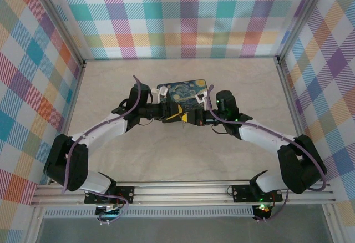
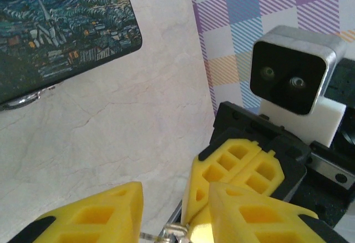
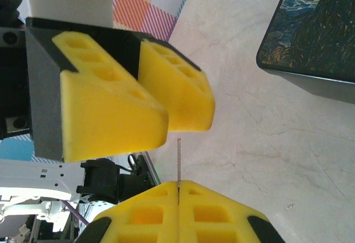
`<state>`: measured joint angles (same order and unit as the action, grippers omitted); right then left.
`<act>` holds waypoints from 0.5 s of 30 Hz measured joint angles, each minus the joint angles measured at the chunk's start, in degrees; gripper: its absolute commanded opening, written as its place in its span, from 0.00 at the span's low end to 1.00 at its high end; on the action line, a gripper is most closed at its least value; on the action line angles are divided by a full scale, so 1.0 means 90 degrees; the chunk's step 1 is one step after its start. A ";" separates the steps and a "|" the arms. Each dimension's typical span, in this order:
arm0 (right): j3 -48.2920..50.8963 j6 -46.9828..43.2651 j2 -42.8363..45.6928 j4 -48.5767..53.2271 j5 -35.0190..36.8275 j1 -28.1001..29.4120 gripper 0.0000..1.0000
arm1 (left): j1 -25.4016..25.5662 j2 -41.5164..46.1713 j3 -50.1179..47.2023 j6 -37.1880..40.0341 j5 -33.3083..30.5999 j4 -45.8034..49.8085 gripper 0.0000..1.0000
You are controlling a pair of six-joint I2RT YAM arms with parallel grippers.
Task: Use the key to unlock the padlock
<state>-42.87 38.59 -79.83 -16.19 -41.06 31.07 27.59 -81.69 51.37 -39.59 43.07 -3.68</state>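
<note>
- Top view: your two arms meet at mid-table, just near of the black box with the blue-yellow starry-night lid. The left claw comes in from the left and the right claw from the right, tips almost touching above the pale marble table. Key and lock are too small to pick out here.
- Left wrist view: the left claw's yellow fingers stand partly apart. At the bottom edge between them sits what looks like the thin silvery metal key. The left claw has not clamped it yet. The right claw pokes in with it, fingers pressed together.
- Right wrist view: the right claw is closed on the thin silvery metal key, seen edge-on. The key's long axis runs straight out of the fingertips toward the left claw, its tip just short of those fingers. Your next move likely is a handover: the left claw closes on the key, then the right one opens.
</note>
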 measured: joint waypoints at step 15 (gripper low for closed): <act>0.0000 0.0209 -0.0117 -0.0435 -0.0046 -0.0005 0.04 | 0.0000 0.0223 -0.0148 -0.0024 0.0000 -0.0022 0.31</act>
<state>-42.87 40.47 -80.88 -20.10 -41.47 31.03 27.59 -79.68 50.04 -39.81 43.07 -3.88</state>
